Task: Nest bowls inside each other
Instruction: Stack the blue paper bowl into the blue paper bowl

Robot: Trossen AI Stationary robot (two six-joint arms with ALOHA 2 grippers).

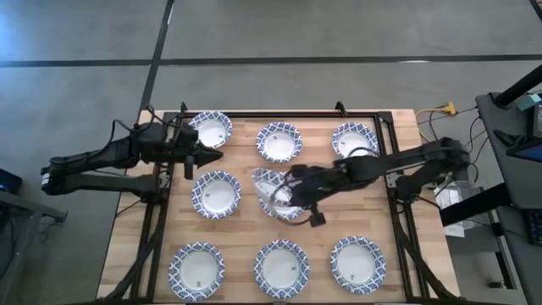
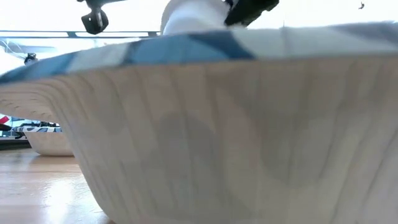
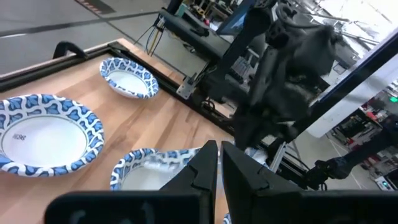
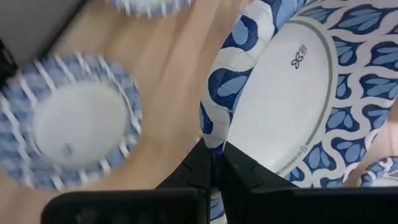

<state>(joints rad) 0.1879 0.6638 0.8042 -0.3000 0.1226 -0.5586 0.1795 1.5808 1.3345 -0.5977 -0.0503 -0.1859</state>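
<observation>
A light wooden table (image 1: pixel 241 233) sits in a black frame (image 1: pixel 385 127) (yellow-plugged cables (image 1: pixel 442 110) trail off its far right corner) on grey floor (image 1: pixel 85 51).

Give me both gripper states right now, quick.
Left gripper: shut, empty, over the table's back left.
Right gripper: shut on the rim of a blue-and-white patterned bowl, lifted at the table's centre.

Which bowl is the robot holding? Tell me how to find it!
Look at the middle of the wooden table. The right gripper pinches the rim of one bowl there. It alone is tipped up off the table; the other bowls lie flat.
</observation>
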